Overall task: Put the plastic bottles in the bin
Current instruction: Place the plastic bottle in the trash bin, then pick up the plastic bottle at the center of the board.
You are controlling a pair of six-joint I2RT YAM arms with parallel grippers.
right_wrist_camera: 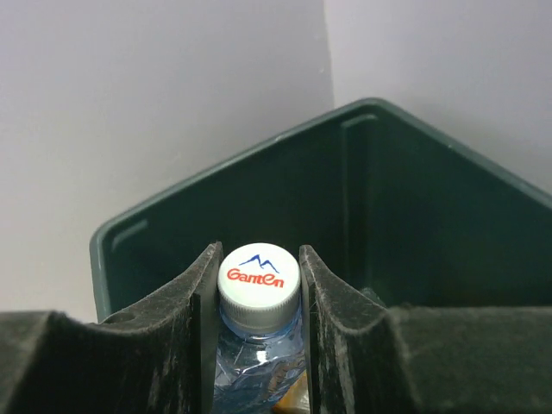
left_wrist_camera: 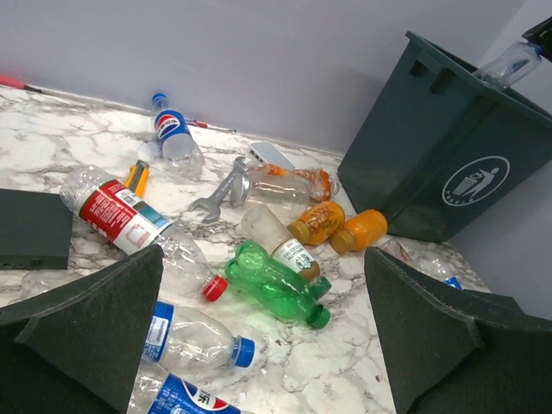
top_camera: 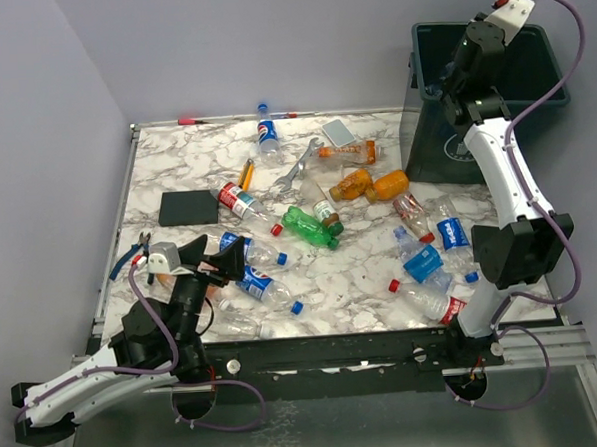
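Jaws clamp bottle (right_wrist_camera: 259, 280), right arm (top_camera: 506, 168) above bin (right_wrist_camera: 388, 198)

desk (top_camera: 175, 160): marble-patterned, white and grey, smooth, faint sheen
bin (left_wrist_camera: 414, 147): dark green plastic, smooth, dull gloss
held bottle (right_wrist_camera: 259, 280): clear crinkled plastic, smooth white plastic cap
right hand (right_wrist_camera: 257, 254): dark pads, rough, grainy, matt
green bottle (left_wrist_camera: 276, 285): translucent plastic, glossy
wrench (left_wrist_camera: 220, 188): bare silver metal, shiny
black block (top_camera: 187, 206): matt, even surface
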